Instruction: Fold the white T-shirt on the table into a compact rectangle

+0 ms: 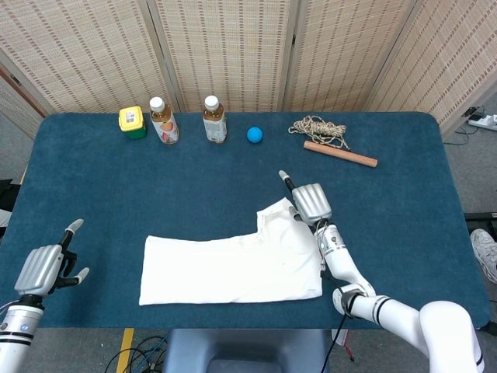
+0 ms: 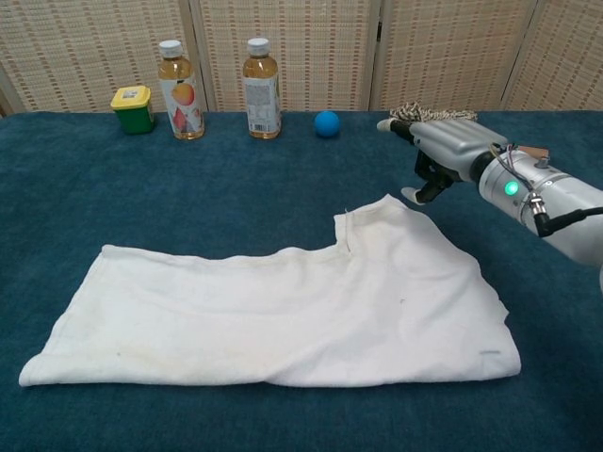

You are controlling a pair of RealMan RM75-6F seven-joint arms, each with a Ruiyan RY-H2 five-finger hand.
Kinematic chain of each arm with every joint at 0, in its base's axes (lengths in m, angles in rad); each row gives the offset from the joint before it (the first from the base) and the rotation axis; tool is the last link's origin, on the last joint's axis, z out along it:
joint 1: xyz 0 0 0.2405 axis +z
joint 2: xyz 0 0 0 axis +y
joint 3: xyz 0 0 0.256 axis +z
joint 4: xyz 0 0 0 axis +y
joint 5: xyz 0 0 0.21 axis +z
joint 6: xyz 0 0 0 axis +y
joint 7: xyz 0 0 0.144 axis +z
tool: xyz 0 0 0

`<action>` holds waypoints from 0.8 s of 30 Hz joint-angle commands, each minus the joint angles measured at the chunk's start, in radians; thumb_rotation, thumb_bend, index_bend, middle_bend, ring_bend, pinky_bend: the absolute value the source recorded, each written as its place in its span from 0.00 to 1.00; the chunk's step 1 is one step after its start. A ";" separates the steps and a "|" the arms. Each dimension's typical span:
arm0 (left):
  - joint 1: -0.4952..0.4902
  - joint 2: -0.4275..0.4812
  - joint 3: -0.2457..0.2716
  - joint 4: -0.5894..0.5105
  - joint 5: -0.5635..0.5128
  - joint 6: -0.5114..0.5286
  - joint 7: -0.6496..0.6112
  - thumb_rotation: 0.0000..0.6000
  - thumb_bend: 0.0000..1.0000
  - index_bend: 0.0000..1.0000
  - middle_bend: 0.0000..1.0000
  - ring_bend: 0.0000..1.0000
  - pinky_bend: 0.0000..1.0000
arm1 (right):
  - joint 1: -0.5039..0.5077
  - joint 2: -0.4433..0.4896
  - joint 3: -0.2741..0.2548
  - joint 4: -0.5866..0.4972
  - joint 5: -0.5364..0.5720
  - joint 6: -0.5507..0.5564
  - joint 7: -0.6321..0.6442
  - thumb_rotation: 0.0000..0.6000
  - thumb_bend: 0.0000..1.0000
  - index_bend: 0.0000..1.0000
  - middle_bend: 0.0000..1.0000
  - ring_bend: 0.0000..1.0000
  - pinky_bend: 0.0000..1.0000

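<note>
From above, the white T-shirt (image 1: pixel 233 268) lies partly folded on the blue tabletop (image 1: pixel 93 179) — the right hand (image 1: pixel 309 200) hovers at its raised corner, the left hand (image 1: pixel 48 264) sits apart at the edge, fingers spread, empty. At chest height, the right hand (image 2: pixel 441 151) hangs just above the shirt's far corner, fingers apart, gripping nothing.

I see the white T-shirt (image 1: pixel 233 268) lying flat at lower centre of the head view — partly folded into a long band, one raised flap at its upper right — lightly creased.
</note>
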 commanded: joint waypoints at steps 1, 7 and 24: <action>0.000 0.001 0.000 -0.002 0.003 0.001 0.001 1.00 0.29 0.00 0.91 0.89 1.00 | 0.002 0.007 0.011 -0.001 0.017 0.004 -0.006 1.00 0.39 0.00 0.93 0.95 0.96; -0.002 0.001 -0.004 -0.002 0.005 0.001 0.003 1.00 0.29 0.00 0.91 0.89 1.00 | -0.018 0.046 -0.009 -0.074 0.004 0.021 0.017 1.00 0.39 0.00 0.93 0.95 0.96; -0.007 -0.008 0.004 0.001 0.000 -0.018 0.022 1.00 0.30 0.00 0.91 0.89 1.00 | 0.027 0.040 -0.039 -0.051 0.144 -0.152 -0.081 1.00 0.44 0.25 0.93 0.95 0.96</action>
